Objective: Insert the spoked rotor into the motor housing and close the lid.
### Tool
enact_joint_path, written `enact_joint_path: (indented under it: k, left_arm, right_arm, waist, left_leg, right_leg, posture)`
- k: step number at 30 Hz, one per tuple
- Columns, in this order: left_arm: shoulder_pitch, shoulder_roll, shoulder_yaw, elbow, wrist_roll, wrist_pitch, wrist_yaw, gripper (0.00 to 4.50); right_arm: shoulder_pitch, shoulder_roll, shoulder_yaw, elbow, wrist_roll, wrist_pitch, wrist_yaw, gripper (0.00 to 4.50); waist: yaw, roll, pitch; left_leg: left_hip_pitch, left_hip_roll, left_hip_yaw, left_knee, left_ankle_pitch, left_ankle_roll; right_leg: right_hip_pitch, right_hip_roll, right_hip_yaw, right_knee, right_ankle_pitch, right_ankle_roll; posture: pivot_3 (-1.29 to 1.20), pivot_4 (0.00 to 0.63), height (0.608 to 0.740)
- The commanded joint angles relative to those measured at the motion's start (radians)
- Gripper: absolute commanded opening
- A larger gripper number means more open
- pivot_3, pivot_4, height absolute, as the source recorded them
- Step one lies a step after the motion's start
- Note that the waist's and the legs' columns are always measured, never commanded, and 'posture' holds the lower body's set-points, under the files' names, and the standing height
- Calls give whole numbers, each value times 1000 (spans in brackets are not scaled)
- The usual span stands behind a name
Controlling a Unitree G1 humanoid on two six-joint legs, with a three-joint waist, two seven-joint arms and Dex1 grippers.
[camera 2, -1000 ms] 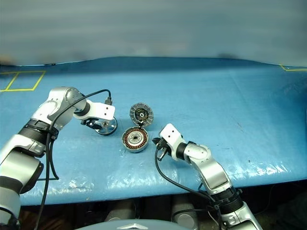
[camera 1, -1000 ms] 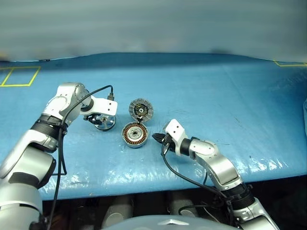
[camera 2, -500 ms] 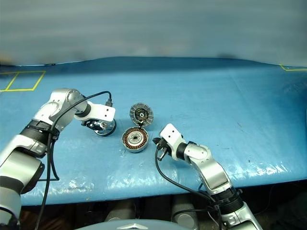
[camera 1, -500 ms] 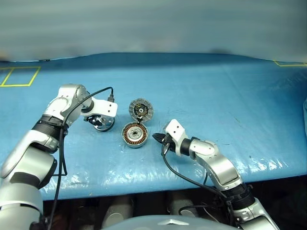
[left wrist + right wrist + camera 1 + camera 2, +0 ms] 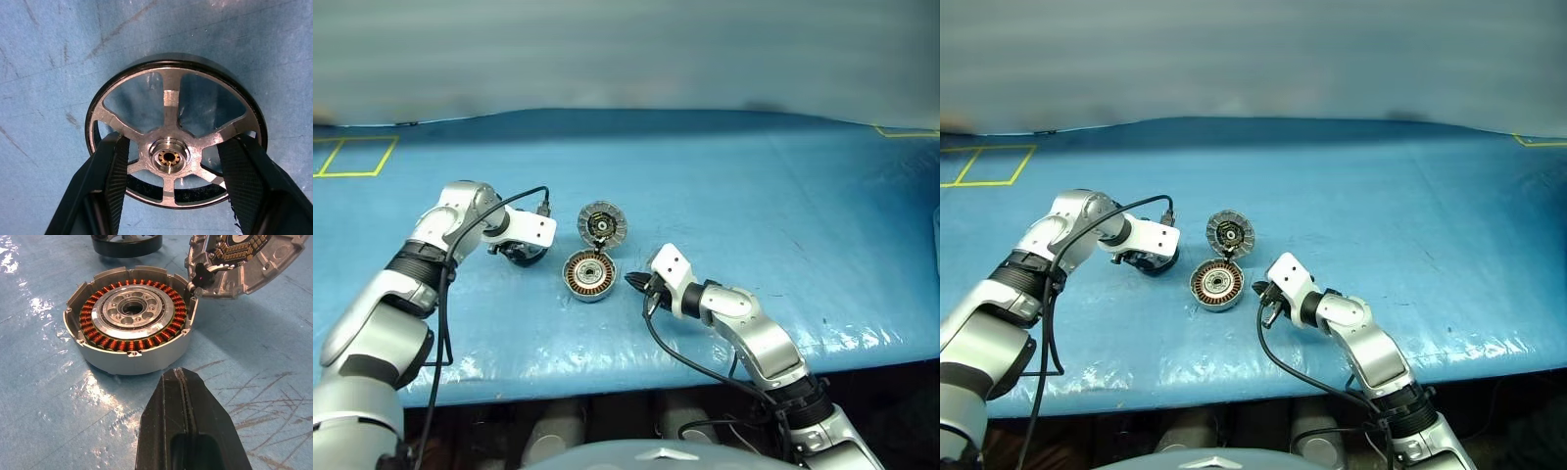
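1. Even, bright overhead light falls on the blue tabletop; shadows under the parts are short and soft.
2. White glare patches glint along the tabletop's near edge, left and right.
3. The far background is a hazy grey-blue band, out of focus.
4. Both wrist views are sharp: the motor housing shows crisp copper windings, with wet-looking highlights beside it.
5. The spoked rotor gleams; the fingers are slightly soft.

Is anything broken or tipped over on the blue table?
Nothing looks broken or spilled. The lid is propped up at a tilt against the motor housing, hinged open rather than flat. The spoked rotor lies flat on the blue table between the left hand's fingers.
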Motion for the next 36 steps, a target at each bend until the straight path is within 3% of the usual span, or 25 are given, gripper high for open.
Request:
enact_joint_path:
  k: [1,10,20,27,36]
  left_arm:
    - [16,19,20,0,5,-19,27,1814]
    - [117,64,164,-128,-76,-41,176,1814]
    - [390,55,418,-354,-348,-13,270,1814]
    - [486,34,466,-449,-498,25,238,1814]
    - [461,-7,431,-516,-620,99,162,1814]
  right_arm:
    - [-2,5,-7,-21,0,-22,-5,0]
    - [-5,13,-17,-16,6,-30,-15,0]
    - [16,5,-67,-11,21,-54,-20,0]
    - [41,5,-92,0,57,-120,22,0]
    - [72,2,-91,54,93,-262,111,0]
  waist:
    - [0,0,0]
    - [-2,-1,0]
    - [1,0,1]
    - [3,0,1]
    - [2,0,1]
  left_leg:
    - [0,0,0,1,0,0]
    - [-2,1,-2,1,0,0]
    - [-2,1,-2,-2,0,0]
    - [-2,1,-1,-2,0,0]
    - [-2,1,-1,-2,0,0]
  right_leg:
    - [0,0,0,0,0,0]
    - [-2,0,0,0,1,1]
    - [-3,-1,1,-2,1,0]
    - [-3,-2,1,-3,1,0]
    - [-3,-2,1,-3,1,0]
  posture:
    - [0,150,740]
    - [0,150,740]
    - [0,150,740]
    - [0,150,740]
    - [0,150,740]
